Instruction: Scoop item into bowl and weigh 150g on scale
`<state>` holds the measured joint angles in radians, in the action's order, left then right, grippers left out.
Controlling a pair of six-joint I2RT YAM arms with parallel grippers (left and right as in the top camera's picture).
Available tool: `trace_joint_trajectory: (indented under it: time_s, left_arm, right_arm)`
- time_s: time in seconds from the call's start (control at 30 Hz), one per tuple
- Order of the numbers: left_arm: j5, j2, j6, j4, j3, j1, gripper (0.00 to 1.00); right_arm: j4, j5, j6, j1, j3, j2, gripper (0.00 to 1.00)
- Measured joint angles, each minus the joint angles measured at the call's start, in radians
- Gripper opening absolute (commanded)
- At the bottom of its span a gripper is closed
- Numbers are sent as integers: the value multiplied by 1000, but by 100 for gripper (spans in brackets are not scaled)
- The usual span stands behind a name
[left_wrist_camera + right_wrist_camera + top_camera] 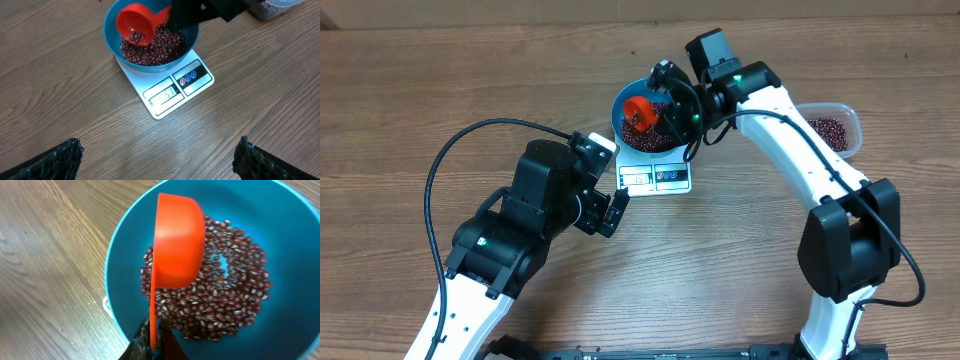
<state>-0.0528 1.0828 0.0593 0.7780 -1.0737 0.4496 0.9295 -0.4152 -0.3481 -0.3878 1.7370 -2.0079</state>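
Observation:
The blue bowl (617, 105) stands on the white scale (655, 178) and holds a heap of dark red beans (650, 138). An orange scoop (638, 112) is tipped on its side over the bowl, with a few beans still in its cup (135, 36). My right gripper (154, 340) is shut on the scoop's thin handle, just above the bowl; the beans (230, 295) lie under the scoop (177, 245). My left gripper (160, 150) hangs open and empty over bare table, short of the scale's display edge (170, 95).
A clear plastic tub (835, 130) with more beans sits at the right, behind the right arm. The left arm (535, 215) lies just left of the scale. Wooden table surrounds everything.

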Motion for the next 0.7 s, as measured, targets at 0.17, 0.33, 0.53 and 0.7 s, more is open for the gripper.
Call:
trace_joint_trajectory:
  time_s: [0.17, 0.33, 0.53, 0.7]
  left_arm:
    - [0, 0, 0, 0, 0, 0, 100]
    - [0, 0, 0, 0, 0, 0, 100]
    - [0, 0, 0, 0, 0, 0, 100]
    - [0, 0, 0, 0, 0, 0, 100]
  right_arm:
    - [-2, 0, 4, 8, 0, 0, 3]
    - [-14, 0, 5, 8, 0, 0, 3]
    - [-13, 0, 4, 8, 0, 0, 3]
    - [-20, 0, 4, 8, 0, 0, 3]
